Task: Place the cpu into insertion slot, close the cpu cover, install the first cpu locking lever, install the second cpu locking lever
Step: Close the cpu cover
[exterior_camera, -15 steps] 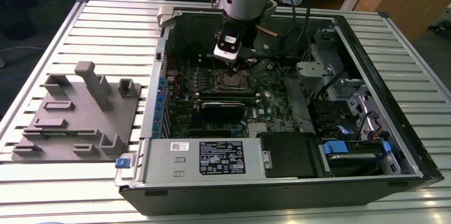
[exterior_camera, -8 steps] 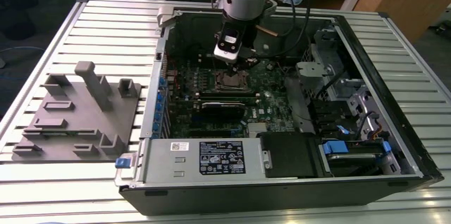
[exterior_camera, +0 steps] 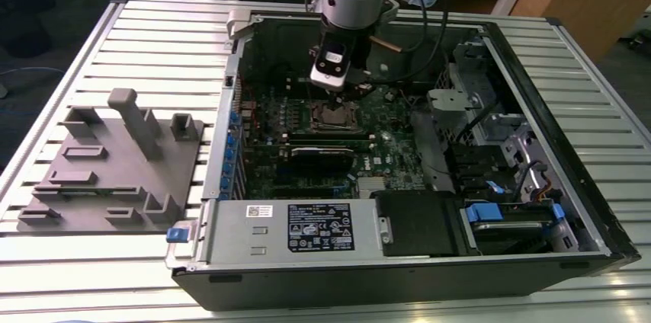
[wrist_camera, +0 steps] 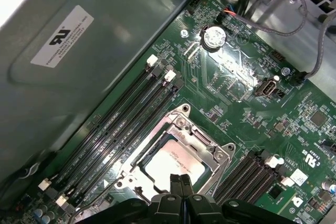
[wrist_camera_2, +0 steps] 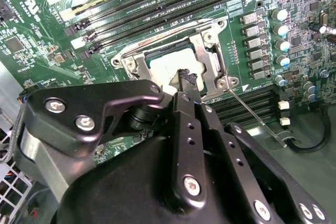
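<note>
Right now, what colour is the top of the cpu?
Pale silver-grey; the cpu shows best in the first wrist view.

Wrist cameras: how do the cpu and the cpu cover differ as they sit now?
The cpu is a solid, pale matte square; the cpu cover is a shiny metal frame with a cut-out centre. The cpu is smaller and sits inside that opening; the cpu cover is larger and rings its edges. Both lie flat on the green motherboard, beneath the gripper.
</note>
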Robot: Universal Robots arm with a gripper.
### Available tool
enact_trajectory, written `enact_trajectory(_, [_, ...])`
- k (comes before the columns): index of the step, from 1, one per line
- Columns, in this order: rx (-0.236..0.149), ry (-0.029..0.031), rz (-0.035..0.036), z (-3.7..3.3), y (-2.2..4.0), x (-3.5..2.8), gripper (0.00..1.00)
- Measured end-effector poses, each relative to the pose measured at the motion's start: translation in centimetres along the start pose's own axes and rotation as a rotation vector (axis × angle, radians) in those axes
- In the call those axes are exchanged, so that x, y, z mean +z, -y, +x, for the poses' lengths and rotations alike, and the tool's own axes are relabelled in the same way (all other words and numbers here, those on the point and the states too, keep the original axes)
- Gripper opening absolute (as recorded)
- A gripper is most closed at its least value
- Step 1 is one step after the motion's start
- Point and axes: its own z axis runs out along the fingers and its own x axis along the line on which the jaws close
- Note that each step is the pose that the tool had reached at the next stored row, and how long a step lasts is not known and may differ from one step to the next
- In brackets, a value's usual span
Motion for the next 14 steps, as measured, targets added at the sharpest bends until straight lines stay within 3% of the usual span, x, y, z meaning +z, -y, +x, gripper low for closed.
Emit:
enact_trajectory(4, [-0.022, -0.0007, 0.0000, 0.00, 0.00, 0.00, 0.11])
enact_trajectory(14, [-0.024, -0.0007, 0.0001, 0.00, 0.00, 0.00, 0.11])
